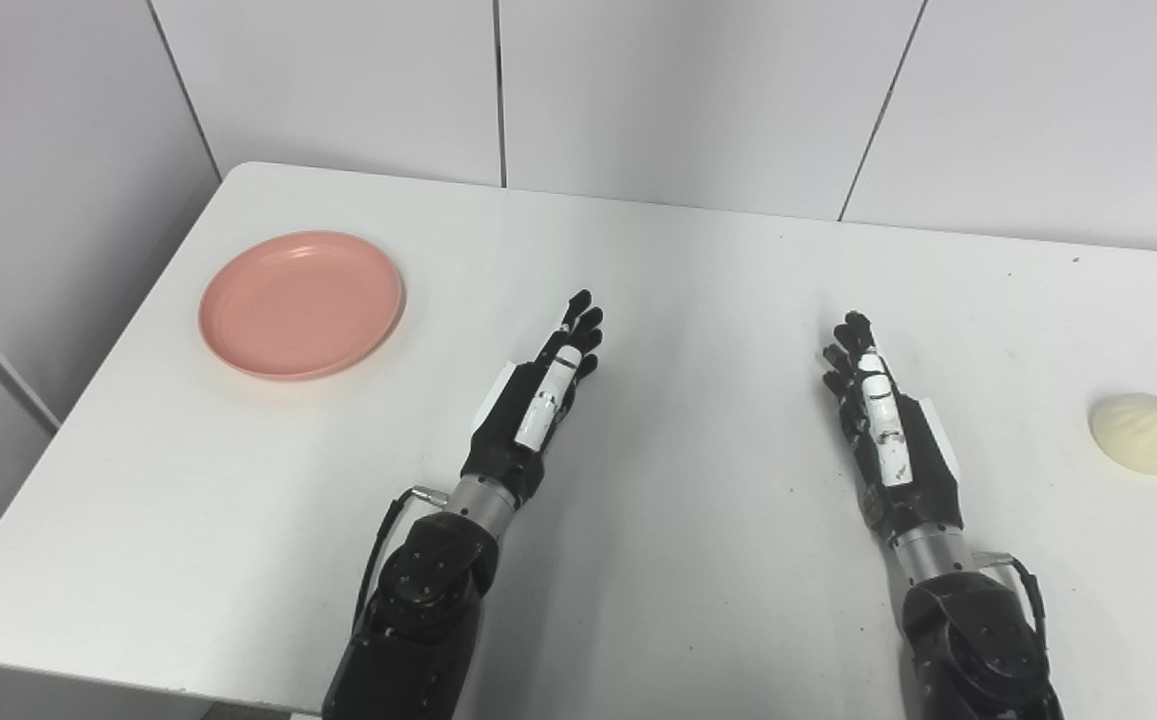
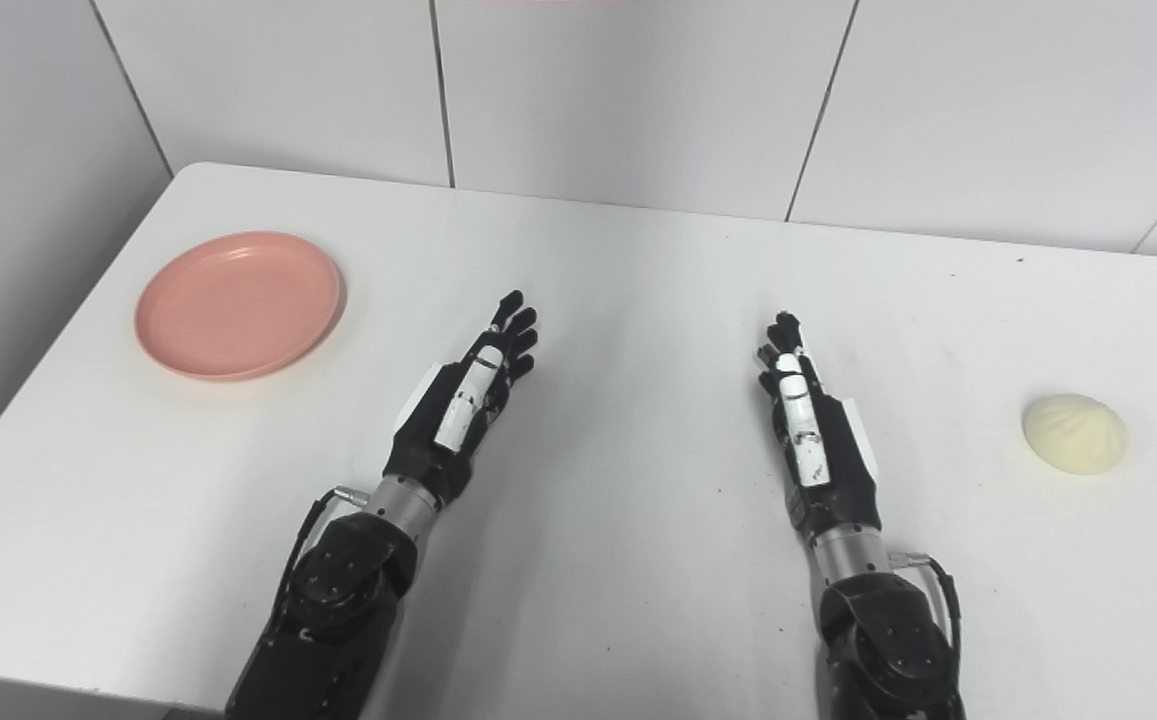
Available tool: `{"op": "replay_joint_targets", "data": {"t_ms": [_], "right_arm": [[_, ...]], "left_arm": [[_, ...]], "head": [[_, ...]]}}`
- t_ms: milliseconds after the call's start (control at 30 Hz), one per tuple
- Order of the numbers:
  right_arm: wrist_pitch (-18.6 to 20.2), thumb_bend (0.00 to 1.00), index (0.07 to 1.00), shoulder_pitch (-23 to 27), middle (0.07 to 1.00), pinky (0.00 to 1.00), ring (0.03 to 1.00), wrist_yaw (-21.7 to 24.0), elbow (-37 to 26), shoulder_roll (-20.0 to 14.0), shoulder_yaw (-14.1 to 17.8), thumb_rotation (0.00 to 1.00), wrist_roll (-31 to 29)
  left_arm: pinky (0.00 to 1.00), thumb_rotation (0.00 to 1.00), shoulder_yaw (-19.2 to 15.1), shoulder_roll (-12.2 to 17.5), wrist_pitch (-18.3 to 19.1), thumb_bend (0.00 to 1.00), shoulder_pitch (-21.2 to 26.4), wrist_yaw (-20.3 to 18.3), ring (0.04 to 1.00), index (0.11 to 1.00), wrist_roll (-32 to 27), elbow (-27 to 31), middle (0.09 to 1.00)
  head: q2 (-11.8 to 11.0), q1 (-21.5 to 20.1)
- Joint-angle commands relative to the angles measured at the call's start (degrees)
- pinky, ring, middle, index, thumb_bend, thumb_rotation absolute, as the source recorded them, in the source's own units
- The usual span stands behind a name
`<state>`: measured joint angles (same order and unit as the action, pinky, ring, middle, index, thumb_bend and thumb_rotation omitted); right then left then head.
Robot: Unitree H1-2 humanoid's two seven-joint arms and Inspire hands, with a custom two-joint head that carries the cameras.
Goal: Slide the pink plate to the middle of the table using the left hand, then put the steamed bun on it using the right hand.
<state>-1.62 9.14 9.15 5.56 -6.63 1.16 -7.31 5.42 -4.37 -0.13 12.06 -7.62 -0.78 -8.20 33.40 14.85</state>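
Observation:
A round pink plate (image 1: 302, 304) lies flat near the table's far left side, with nothing on it. A pale cream steamed bun (image 1: 1143, 432) rests on the table at the right side. My left hand (image 1: 538, 395) is over the table's middle-left, fingers stretched forward and holding nothing, well to the right of the plate. My right hand (image 1: 878, 410) mirrors it at middle-right, fingers extended and empty, a good way left of the bun. Neither hand touches either object.
The white table (image 1: 698, 270) has a rounded far-left corner and a near edge at the lower left. White wall panels (image 1: 678, 90) stand right behind it. Between the two hands the tabletop is bare.

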Motion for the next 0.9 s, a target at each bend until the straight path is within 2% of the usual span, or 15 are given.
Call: {"op": "replay_joint_targets", "data": {"t_ms": [0,167,367,700,867], "right_arm": [[-1.2,0.18,1.000,-2.4,1.000,1.00,1.000,0.3,2.8,-0.7,0.6,1.00,-0.2],[-1.3,0.18,1.000,-2.2,1.000,1.00,1.000,0.6,3.0,-0.9,0.8,1.00,-0.7],[-1.2,0.19,1.000,-2.3,1.000,1.00,1.000,0.7,3.0,-1.2,1.0,1.00,-1.3],[-2.1,0.23,1.000,-1.9,1.000,1.00,1.000,1.8,4.2,-2.2,1.3,1.00,-2.2],[-1.1,0.22,1.000,-2.2,1.000,1.00,1.000,1.9,3.0,-2.9,1.3,1.00,-1.9]], "left_arm": [[0.98,1.00,-0.6,0.2,-0.7,0.39,3.5,1.2,0.979,1.000,0.5,3.7,0.980],[0.96,1.00,-2.3,0.2,-0.8,0.47,5.3,2.1,0.968,0.999,-1.1,8.5,0.973],[0.99,1.00,-5.2,0.6,1.2,0.50,6.6,4.1,0.964,0.977,-1.6,14.5,0.960],[0.99,1.00,-10.0,3.1,2.2,0.49,8.3,6.9,0.953,0.969,-2.1,22.3,0.956],[0.97,1.00,-14.2,4.7,1.4,0.46,9.2,9.9,0.949,0.974,-3.1,23.6,0.957]], "head": [[0.1,0.2],[0.2,0.5],[0.5,1.0],[0.8,2.7],[1.2,4.0]]}}
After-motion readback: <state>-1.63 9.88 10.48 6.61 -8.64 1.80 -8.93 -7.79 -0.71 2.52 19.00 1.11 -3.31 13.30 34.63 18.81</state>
